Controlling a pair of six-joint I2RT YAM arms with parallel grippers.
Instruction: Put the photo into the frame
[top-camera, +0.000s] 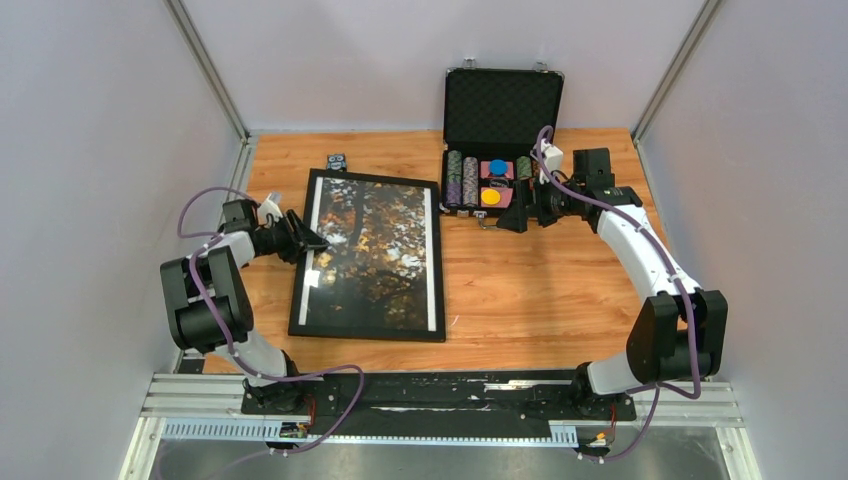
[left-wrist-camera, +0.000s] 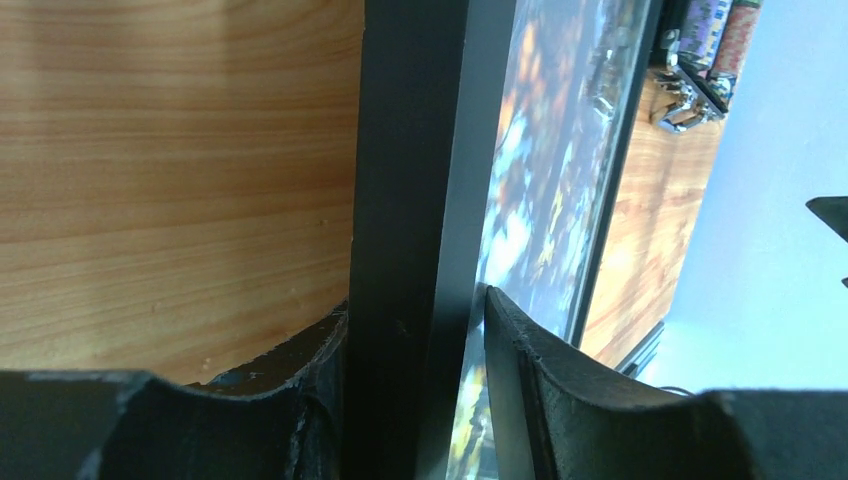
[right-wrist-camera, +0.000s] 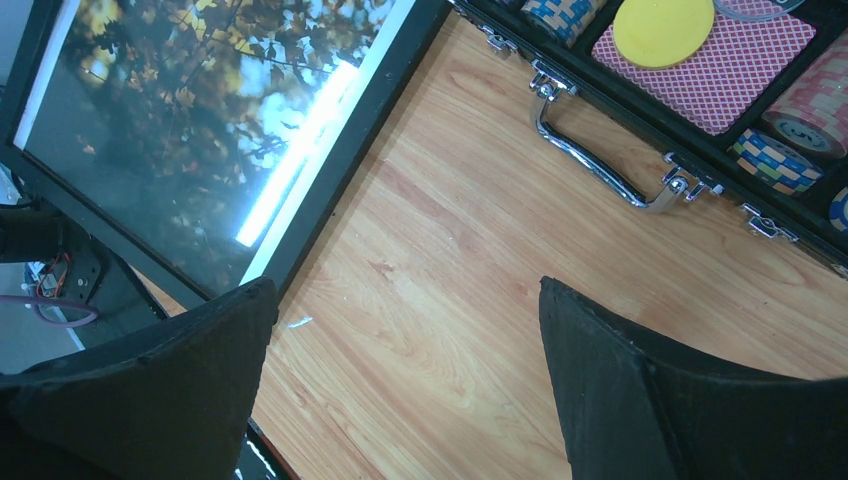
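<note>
The photo (top-camera: 375, 255) lies face up on the desk (top-camera: 540, 290), left of centre, inside the frame (top-camera: 366, 334), whose black rails run all round it. It is a tall print of dark trees with orange-yellow leaves. A bright white strip runs down each long side. Pale glare lies across its upper half, so the surface reads as glossy. The frame lies with its left side raised off the desk, its long sides running away from the arms and its far end tipped slightly to the right.

The left jaws are at the middle of the frame's left rail. In the left wrist view one of the fingers (left-wrist-camera: 560, 400) is over the print's edge and the other is on the desk side, with the rail between them. Whether they press on the rail or only straddle it I cannot tell from this close, dark view.

The right jaws are spread wide and hold nothing. They hang above bare desk just in front of the open chip case (top-camera: 500, 150), well apart from the frame.
</note>
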